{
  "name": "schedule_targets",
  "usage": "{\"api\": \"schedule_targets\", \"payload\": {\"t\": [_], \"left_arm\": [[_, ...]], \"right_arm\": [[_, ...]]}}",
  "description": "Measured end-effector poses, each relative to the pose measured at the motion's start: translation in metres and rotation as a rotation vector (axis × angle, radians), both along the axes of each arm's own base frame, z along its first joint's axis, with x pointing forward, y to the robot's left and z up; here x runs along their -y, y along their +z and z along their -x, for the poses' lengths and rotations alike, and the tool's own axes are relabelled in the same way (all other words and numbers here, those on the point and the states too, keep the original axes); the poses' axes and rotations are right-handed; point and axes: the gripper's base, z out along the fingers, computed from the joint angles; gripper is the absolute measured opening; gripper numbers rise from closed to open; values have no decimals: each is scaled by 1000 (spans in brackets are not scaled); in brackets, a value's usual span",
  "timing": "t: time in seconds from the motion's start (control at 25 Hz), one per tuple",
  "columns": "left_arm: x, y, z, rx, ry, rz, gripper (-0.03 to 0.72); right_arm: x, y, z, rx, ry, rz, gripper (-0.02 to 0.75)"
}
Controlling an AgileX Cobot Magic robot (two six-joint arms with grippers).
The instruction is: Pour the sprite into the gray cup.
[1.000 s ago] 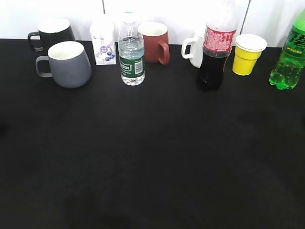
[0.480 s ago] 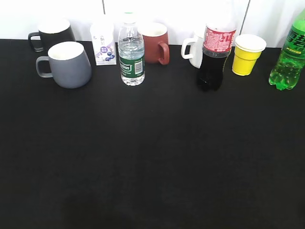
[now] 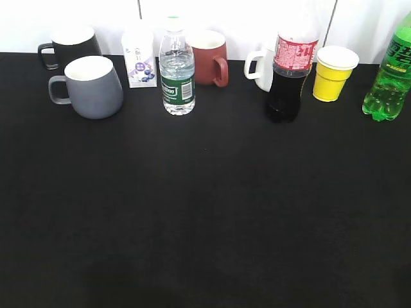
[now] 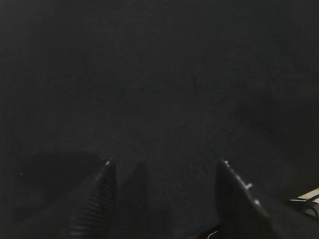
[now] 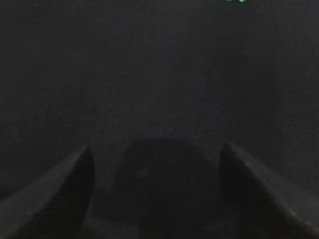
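The sprite (image 3: 389,77), a bright green translucent bottle, stands at the far right back of the black table, cut off by the frame edge. A sliver of green shows at the top edge of the right wrist view (image 5: 234,1). The gray cup (image 3: 93,86), blue-gray with a white inside, stands at the back left with its handle to the left. Neither gripper shows in the exterior view. My left gripper (image 4: 164,167) is open and empty above bare black cloth. My right gripper (image 5: 157,152) is open and empty above black cloth.
Along the back stand a black mug (image 3: 69,45), a small white carton (image 3: 139,59), a clear water bottle (image 3: 176,70), a dark red mug (image 3: 209,58), a white mug (image 3: 260,67), a cola bottle (image 3: 290,70) and a yellow paper cup (image 3: 334,72). A white wall runs behind.
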Motion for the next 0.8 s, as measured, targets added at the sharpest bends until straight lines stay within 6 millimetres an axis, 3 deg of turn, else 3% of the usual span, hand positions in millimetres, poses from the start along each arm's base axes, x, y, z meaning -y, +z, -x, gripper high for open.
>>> {"api": "schedule_targets", "payload": {"t": [0.2,0.4,0.56,0.8], "left_arm": [[-6,2,8,58,97,24,475],[-15,4,33,221,360,57,475],[-15,3,41,270,369,70,475],[-15,3,41,270,370,69,400]], "right_arm": [[0,0,0,-1,-38,-3,594],[4,1,21,136,-316,-19,595],[4,1,21,141,-324,-15,595],[4,1,22,142,-324,-15,594]]}}
